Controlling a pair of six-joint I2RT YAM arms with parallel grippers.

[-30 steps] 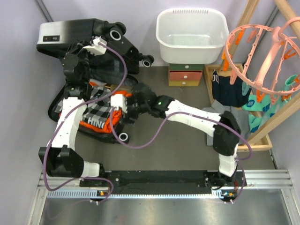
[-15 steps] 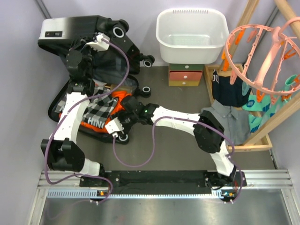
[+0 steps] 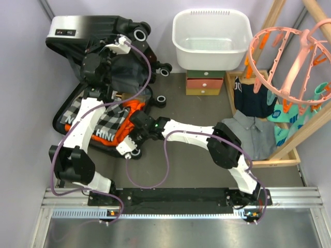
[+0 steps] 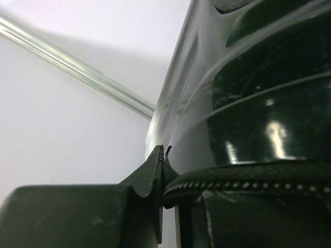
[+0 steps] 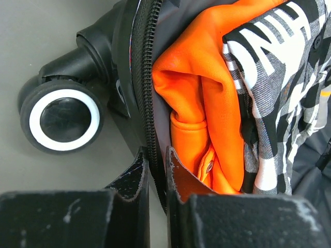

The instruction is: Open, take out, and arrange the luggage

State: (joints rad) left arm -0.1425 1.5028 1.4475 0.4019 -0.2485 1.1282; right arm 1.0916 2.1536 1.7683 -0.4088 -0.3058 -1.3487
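The luggage point(image 3: 77, 28) lies open at the back left, its ribbed lid propped up and its lower half point(image 3: 70, 111) on the floor. An orange garment point(image 5: 207, 93) and a black-and-white checked one point(image 5: 279, 77) fill the lower half. My left gripper point(image 4: 165, 155) is shut on the lid's zipper rim point(image 4: 248, 181); in the top view it point(image 3: 106, 51) is at the lid's edge. My right gripper point(image 5: 156, 155) is shut on the lower half's zipper edge point(image 5: 150, 93), beside a wheel point(image 5: 61, 114). Seen from the top view, it point(image 3: 132, 139) is at the near right corner.
A white laundry basket point(image 3: 211, 39) stands on a small green-and-orange drawer box point(image 3: 205, 82) at the back. A wooden rack with a pink peg hanger point(image 3: 295, 57) and hanging clothes fills the right side. A grey shirt point(image 3: 248, 129) lies at its foot.
The left gripper has lifted the lid further up and back. The right gripper has swung down to the lower half's near edge and closed on the zipper rim.
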